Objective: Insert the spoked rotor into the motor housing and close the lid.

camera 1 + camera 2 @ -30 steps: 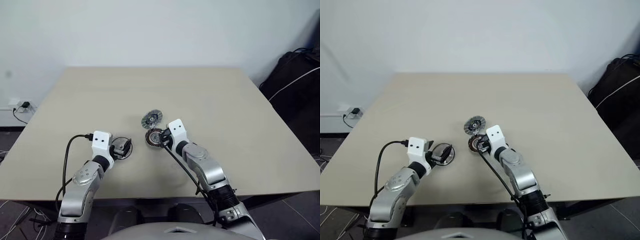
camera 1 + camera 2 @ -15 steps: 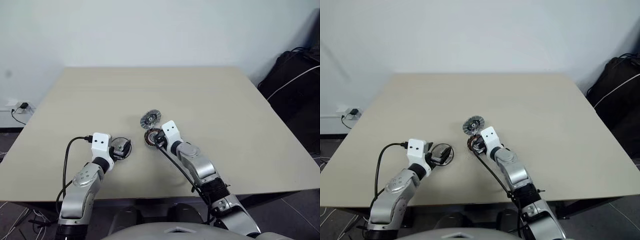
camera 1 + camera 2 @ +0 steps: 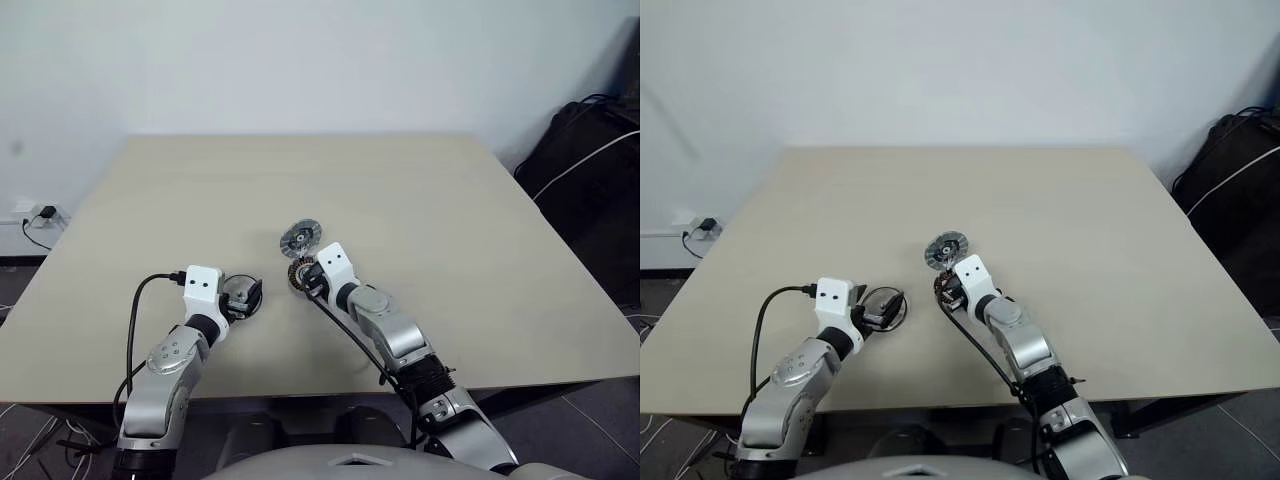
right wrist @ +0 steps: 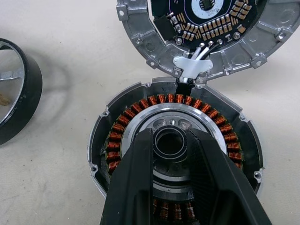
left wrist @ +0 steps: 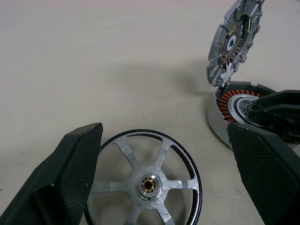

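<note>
Two arms work over the table [image 3: 420,200]. Head view: the right gripper [image 3: 303,279] has shifted slightly left since a second ago and now sits on the motor housing [image 3: 299,274]; the lid [image 3: 299,237] lies open just beyond.

Left wrist view: the left gripper [image 5: 164,178], jaws wide, brackets the spoked rotor [image 5: 147,183] without clamping it; insertion is not yet begun.

Right wrist view: narrowly parted fingers [image 4: 136,183] flank the housing's centre hub, blocking the rotor's seat.
</note>
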